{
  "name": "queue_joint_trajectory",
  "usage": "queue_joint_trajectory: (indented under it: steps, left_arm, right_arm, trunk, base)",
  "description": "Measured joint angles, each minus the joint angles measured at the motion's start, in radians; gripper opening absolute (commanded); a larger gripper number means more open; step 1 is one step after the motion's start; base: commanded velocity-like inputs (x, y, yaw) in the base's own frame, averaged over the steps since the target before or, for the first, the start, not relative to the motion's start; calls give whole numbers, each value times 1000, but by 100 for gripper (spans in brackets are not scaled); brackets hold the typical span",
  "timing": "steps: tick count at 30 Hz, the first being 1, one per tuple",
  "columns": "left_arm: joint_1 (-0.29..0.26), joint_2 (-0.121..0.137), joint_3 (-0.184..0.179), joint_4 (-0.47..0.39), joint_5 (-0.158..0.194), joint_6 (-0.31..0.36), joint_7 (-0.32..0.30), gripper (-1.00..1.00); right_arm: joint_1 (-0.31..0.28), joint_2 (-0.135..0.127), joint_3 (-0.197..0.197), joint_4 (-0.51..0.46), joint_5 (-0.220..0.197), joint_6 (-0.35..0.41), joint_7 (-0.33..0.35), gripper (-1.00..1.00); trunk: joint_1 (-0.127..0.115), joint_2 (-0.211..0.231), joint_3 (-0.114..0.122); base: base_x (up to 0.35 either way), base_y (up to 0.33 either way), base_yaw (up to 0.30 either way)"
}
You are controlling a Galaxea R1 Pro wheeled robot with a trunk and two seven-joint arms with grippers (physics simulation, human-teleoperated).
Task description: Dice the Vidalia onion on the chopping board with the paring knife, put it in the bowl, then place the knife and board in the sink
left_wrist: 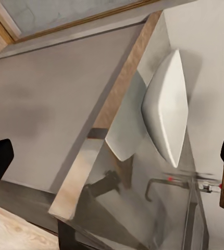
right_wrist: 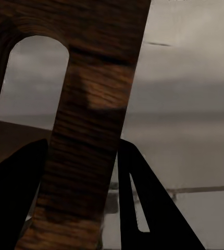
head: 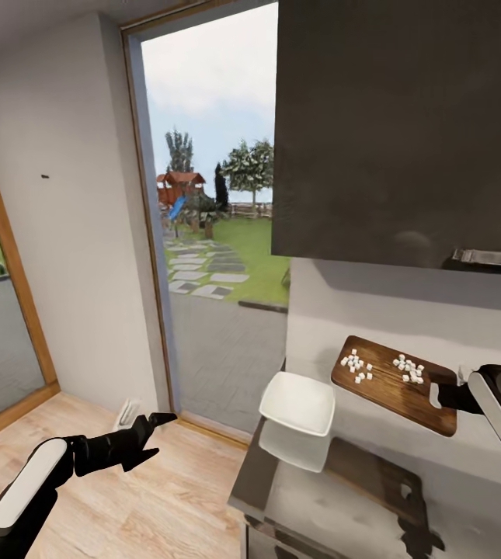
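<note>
right claw is clamped on the chopping board by its handle end, lifted over the tabletop. diced onion sits on top, and the bowl is down-left off the board's far end. left claw hangs wide, empty.

Dark wall cabinet – glass door – wooden floor
</note>
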Motion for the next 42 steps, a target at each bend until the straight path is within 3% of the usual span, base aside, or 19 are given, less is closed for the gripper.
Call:
queue_joint_trajectory:
  steps: [9, 28, 34, 42]
  left_arm:
    - [0, 1, 0, 0, 0, 0, -1, 100]
    - [0, 1, 0, 0, 0, 1, -1, 100]
    - [0, 1, 0, 0, 0, 1, -1, 100]
    - [0, 1, 0, 0, 0, 1, -2, 100]
  right_arm:
    - [0, 1, 0, 0, 3, 1, 0, -100]
    - [2, 8, 2, 0, 6, 0, -1, -100]
    - [2, 9, -1, 0, 81, 1, 0, -100]
    - [2, 10, -2, 0, 94, 1, 2, -100]
  trunk:
    - [0, 0, 12]
    - [0, 0, 13]
    - [0, 0, 13]
    - [0, 0, 13]
  base:
    - [0, 14, 0]
    - [0, 28, 0]
    - [0, 82, 0]
    - [0, 7, 0]
